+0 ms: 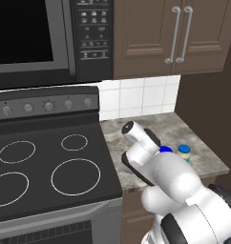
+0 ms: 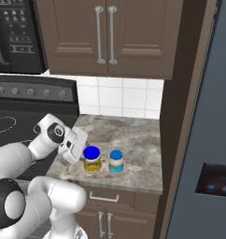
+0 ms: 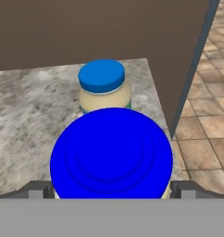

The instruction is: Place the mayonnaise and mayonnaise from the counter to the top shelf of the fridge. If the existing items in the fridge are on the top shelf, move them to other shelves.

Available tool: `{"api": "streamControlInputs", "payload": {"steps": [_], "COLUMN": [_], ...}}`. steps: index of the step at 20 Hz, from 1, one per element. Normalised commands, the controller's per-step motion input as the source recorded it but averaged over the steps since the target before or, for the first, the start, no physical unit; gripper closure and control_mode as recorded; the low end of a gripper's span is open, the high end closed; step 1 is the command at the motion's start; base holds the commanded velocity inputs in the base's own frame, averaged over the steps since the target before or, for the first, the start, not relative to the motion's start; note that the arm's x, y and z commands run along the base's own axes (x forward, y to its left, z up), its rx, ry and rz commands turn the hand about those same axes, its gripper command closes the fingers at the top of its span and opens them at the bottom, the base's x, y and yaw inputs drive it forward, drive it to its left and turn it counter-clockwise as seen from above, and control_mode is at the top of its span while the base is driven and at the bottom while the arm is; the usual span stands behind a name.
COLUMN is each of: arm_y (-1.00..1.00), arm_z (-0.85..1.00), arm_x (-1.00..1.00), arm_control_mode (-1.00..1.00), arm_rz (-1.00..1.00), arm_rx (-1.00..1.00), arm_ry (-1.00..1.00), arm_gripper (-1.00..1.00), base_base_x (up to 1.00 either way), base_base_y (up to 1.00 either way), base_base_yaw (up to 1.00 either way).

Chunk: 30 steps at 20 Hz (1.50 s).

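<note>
Two blue-lidded mayonnaise jars stand side by side near the front edge of the marbled counter (image 2: 133,135). The cream-yellow jar (image 2: 92,160) is the larger one, and the smaller whitish jar (image 2: 116,161) stands just to its right. My gripper (image 3: 111,190) is open and low over the counter, with its fingertips (image 3: 37,190) on either side of the large jar's blue lid (image 3: 111,155). Beyond that lid the hand view shows the small jar (image 3: 103,88). In the left base view my arm hides most of the large jar (image 1: 165,149), and the small jar (image 1: 184,152) stands beside it. The fridge (image 2: 217,116) is closed.
A black stovetop (image 1: 46,167) adjoins the counter on the left, with a microwave (image 1: 41,38) above it. Brown wall cabinets (image 2: 105,37) hang over the counter. A brown side panel (image 2: 180,116) separates the counter from the fridge. The counter drops off just in front of the jars.
</note>
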Motion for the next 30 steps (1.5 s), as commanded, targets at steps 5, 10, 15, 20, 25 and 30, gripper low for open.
{"api": "streamControlInputs", "payload": {"steps": [5, 10, 15, 20, 25, 30], "arm_y": [0.0, 0.0, 0.0, 0.0, 0.0, 0.0], "arm_z": [0.03, 0.62, 1.0, 1.0, 0.97, 0.64], "arm_x": [-0.06, -0.24, -0.58, -0.93, -0.85, -0.34], "arm_control_mode": [-1.0, -1.0, -1.0, -1.0, -1.0, -1.0], "arm_rz": [0.0, 0.0, 0.0, 0.0, 0.08, 0.14], "arm_rx": [0.0, 0.0, 0.0, 0.0, 0.0, 0.0], "arm_ry": [-0.02, -0.17, -0.21, -0.05, 0.05, 0.23], "arm_gripper": [1.0, 1.0, 1.0, 1.0, 1.0, 1.0], "base_base_x": [0.0, 0.0, 0.0, 0.0, 0.0, 0.0], "base_base_y": [0.0, 0.0, 0.0, 0.0, 0.0, 0.0], "base_base_yaw": [0.0, 0.0, 0.0, 0.0, 0.0, 0.0]}}
